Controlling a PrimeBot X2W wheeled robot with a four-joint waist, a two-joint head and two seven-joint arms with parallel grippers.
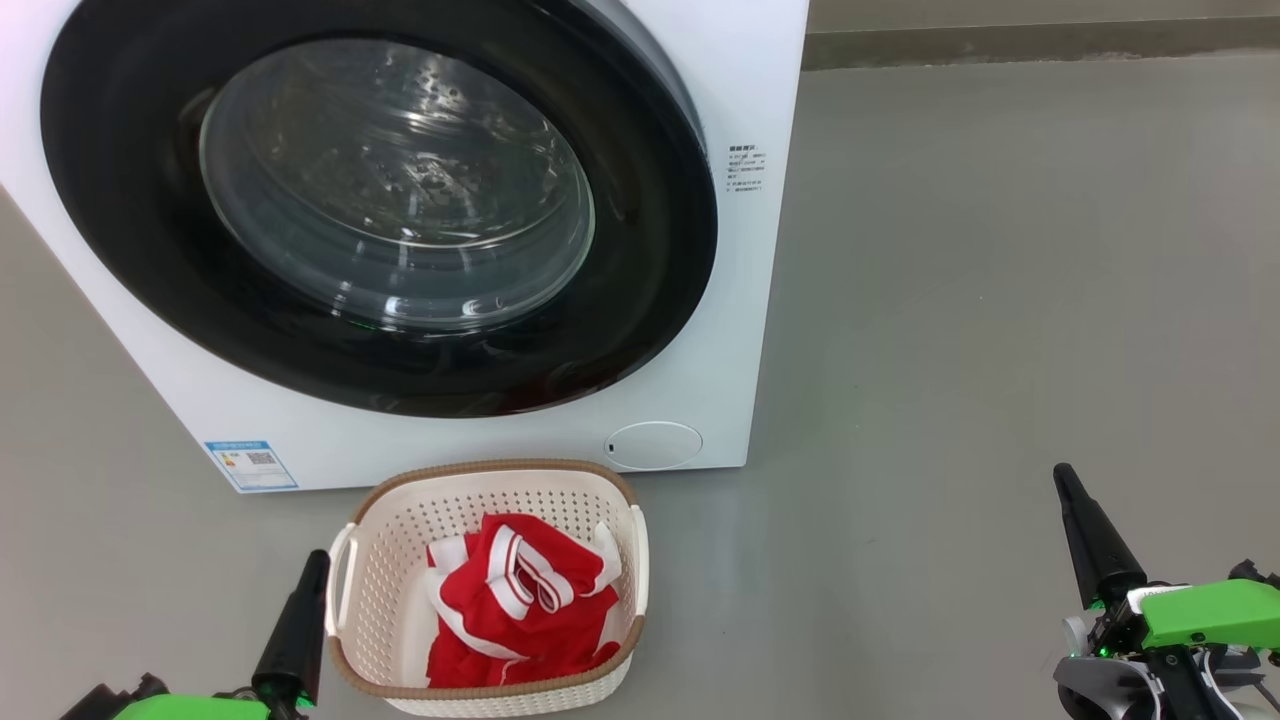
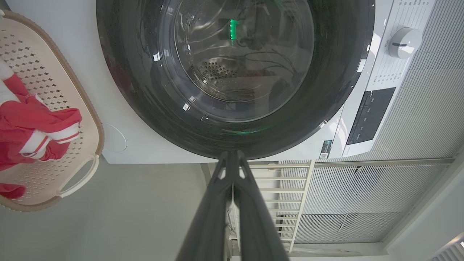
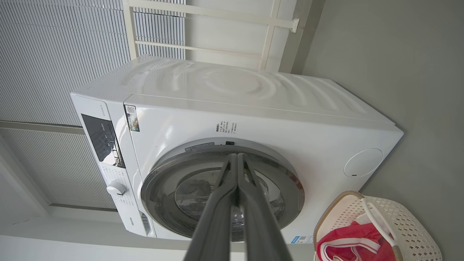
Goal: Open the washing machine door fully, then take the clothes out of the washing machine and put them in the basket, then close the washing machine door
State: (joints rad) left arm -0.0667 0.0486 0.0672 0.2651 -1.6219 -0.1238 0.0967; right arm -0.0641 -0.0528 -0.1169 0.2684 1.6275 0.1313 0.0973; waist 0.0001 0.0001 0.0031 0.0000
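Note:
The white washing machine [image 1: 740, 90] stands ahead with its black-rimmed round door [image 1: 130, 180] flush against the front, the steel drum showing through the glass. On the floor in front sits the cream basket [image 1: 385, 600] with the red, white-striped clothes [image 1: 520, 600] lying inside. My left gripper [image 1: 318, 556] is shut and empty beside the basket's left handle. Over at the lower right, well away from the machine, my right gripper [image 1: 1062, 472] is shut and empty too. The left wrist view shows the door [image 2: 123, 72], basket [image 2: 87, 119], clothes [image 2: 32, 123]; the right wrist view shows the machine [image 3: 253, 119], basket [image 3: 409, 224].
Grey floor [image 1: 1000, 300] stretches to the right of the machine up to a wall base. A blue label [image 1: 250, 465] marks the machine's lower left corner, a round filter cap [image 1: 655, 445] its lower right. White slatted wall panels [image 2: 380, 195] and a railing stand behind the machine.

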